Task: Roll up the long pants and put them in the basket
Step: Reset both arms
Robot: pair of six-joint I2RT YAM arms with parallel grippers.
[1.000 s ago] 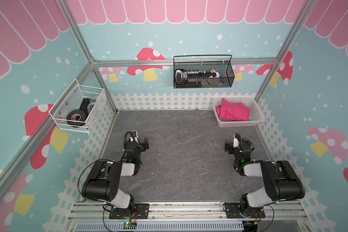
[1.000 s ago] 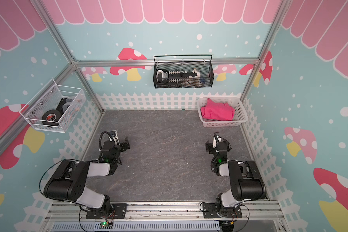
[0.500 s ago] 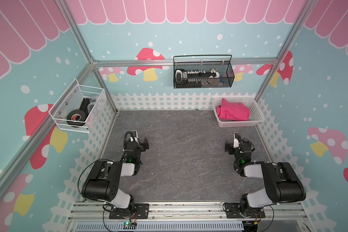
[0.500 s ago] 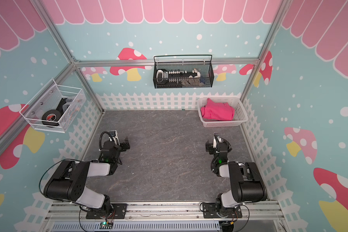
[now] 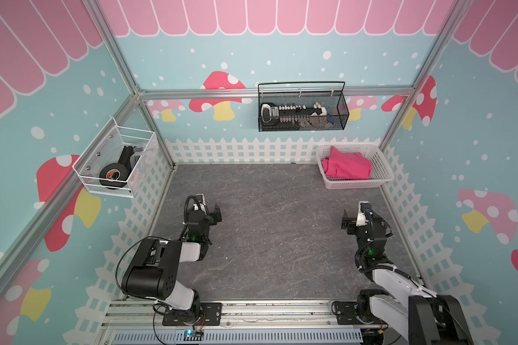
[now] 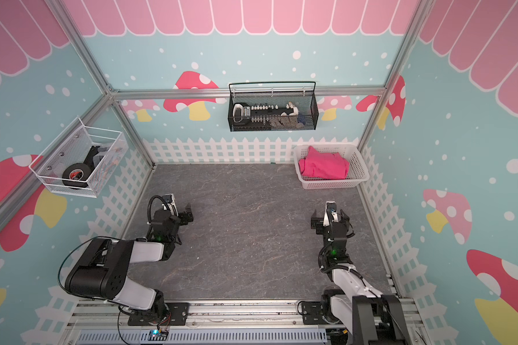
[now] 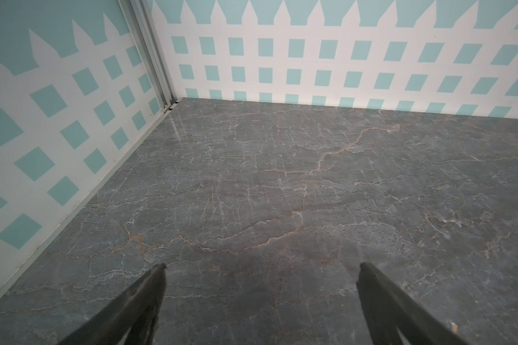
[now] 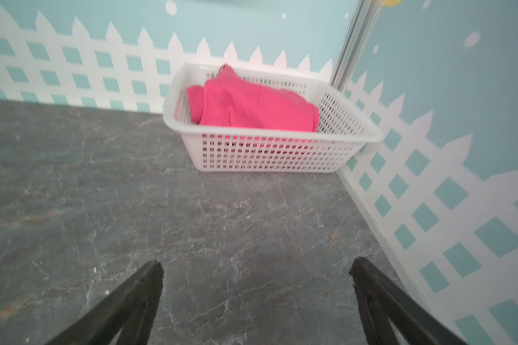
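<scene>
**Left fingers [image 7: 144, 298] and right fingers [image 8: 141, 298] wide; long pants [image 5: 346, 167] in white basket [image 5: 356, 186]**

Both pairs of fingers are spread wide and nothing is held. The long pants are bundled inside the white basket, which is set in the far right corner of the worktop [image 5: 281, 224]. The bundle lies straight to the far side of the right fingers, well apart, with its longer side running left to right. The right arm is judged the nearer. Bare grey worktop lies between them. The basket is closely hemmed by the far and right walls.
</scene>
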